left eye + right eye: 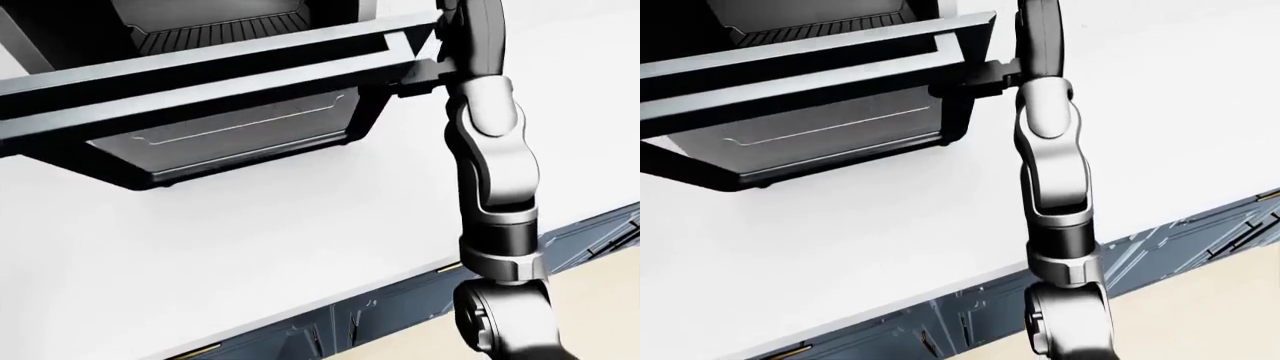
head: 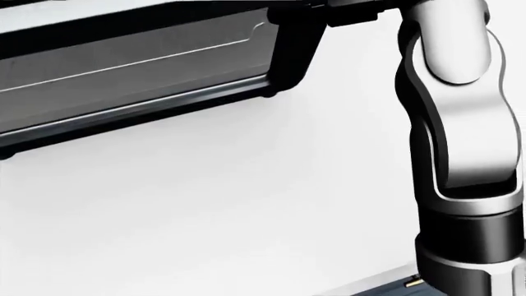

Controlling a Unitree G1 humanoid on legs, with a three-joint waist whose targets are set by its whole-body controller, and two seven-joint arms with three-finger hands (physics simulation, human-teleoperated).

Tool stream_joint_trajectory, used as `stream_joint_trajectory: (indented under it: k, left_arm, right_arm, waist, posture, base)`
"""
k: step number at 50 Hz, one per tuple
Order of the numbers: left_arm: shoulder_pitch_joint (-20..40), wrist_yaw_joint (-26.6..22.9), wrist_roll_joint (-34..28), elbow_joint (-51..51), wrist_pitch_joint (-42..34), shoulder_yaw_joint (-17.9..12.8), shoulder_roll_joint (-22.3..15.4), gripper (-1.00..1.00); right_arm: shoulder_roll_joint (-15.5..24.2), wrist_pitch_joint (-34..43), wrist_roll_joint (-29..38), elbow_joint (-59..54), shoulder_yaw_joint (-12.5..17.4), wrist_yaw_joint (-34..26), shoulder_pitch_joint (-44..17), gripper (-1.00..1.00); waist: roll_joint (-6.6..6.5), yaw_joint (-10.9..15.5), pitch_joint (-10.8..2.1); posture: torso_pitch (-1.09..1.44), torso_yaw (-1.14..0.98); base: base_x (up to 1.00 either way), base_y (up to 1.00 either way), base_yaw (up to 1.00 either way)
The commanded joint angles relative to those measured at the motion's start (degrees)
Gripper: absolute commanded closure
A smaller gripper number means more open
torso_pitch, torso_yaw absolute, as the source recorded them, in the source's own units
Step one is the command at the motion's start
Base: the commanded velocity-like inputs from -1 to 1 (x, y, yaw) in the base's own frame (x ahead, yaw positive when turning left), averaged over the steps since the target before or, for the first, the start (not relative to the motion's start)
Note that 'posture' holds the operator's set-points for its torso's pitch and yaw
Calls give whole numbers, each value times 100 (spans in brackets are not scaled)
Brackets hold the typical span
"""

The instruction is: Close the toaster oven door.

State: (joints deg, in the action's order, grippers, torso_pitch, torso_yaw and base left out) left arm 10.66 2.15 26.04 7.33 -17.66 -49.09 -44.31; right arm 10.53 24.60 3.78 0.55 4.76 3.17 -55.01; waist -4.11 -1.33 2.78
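Dark-framed toaster oven door (image 1: 240, 64) hangs open in the left-eye view, swung out toward you and partly raised, its rail crossing the upper left with the rack and cavity above it. Your right arm (image 1: 495, 172) rises up the right side and its right hand (image 1: 425, 71) meets the door's right end; keep contact there and push up and away along the door's arc, not straight in. Head view: too low to help much, you get only the toaster oven front at the top, the white counter (image 2: 205, 203) below, and the forearm at right, so don't steer from it. Right-eye view shows the contact best: a dark hand part sits against the door's right corner, touching or just beside it, probably under the edge, but I can't tell whether the fingers are curled or released there. Don't rely on a grip; treat it as a push. One-ended contact may slip off the corner, so move slowly and stay square to the frame. Left hand isn't visible.
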Motion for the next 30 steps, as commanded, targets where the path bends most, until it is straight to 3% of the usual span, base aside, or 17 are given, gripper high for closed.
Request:
stream_joint_trajectory:
  k: [1,8,16,26,30]
  left_arm:
    - [90,-12,6,-230,155,-91,-179,-100]
    - [6,-60,22,-660,-86,-124,-30,-100]
    - [-199,-152,22,-1712,-577,-212,455,-100]
    - [-255,-294,-3,-2053,-774,-337,619,-100]
    - [-407,-330,-30,-2412,-851,-352,874,-100]
  right_arm:
    - [29,-148,58,99,-18,32,-227,-100]
    - [46,-180,72,-5,-4,41,-318,-100]
    - [56,-238,74,-128,0,48,-400,-100]
    - [72,-356,120,-259,-9,36,-403,-100]
    - [90,-415,124,-360,13,49,-418,-100]
  waist:
    - [-46,4,-120]
    - [-37,13,-116]
    - [-26,13,-109]
    - [-11,16,-95]
    - [-3,16,-94]
  posture:
    - [0,0]
    - [0,0]
    - [0,0]
    - [0,0]
    - [0,0]
  base:
    - [0,0,0]
    - [0,0,0]
    - [0,0,0]
    - [0,0,0]
    - [0,0,0]
